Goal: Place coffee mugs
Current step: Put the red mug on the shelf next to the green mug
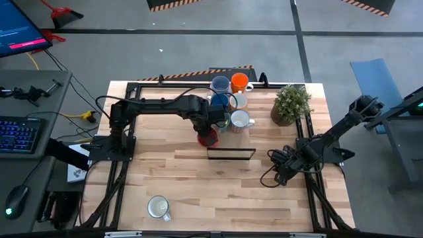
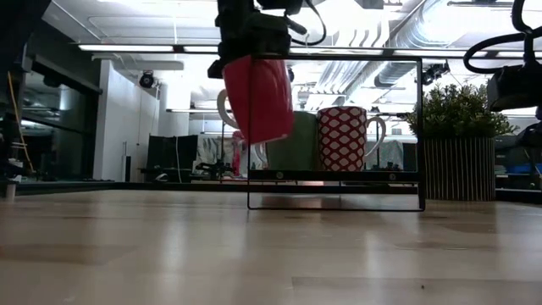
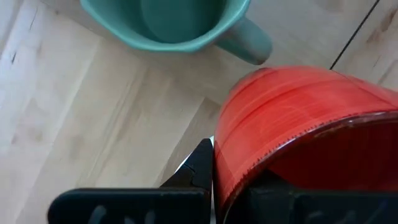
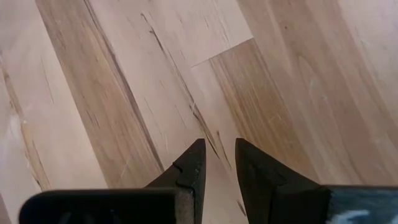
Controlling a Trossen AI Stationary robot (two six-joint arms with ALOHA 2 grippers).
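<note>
red glazed ceramic, the red mug [image 2: 257, 97] is stiff, slippery and fragile, pinched by its rim in the left gripper [image 3: 214, 168] and hanging above the table [image 1: 198, 178], at 8 o'clock of the green mug [image 3: 168, 22]; the right gripper [image 4: 217, 163] waits, fingers narrow and empty.

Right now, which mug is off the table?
The red mug, held in the left gripper and hanging clear of the wood. The clustered mugs and the lone white mug all sit down.

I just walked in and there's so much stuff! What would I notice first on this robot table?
Probably the red mug, hanging in the air above the table, pinched by the left gripper. Right behind it sits a bunch of colourful mugs at the table's far edge, next to a little potted plant. One white mug sits alone at the near edge.
</note>
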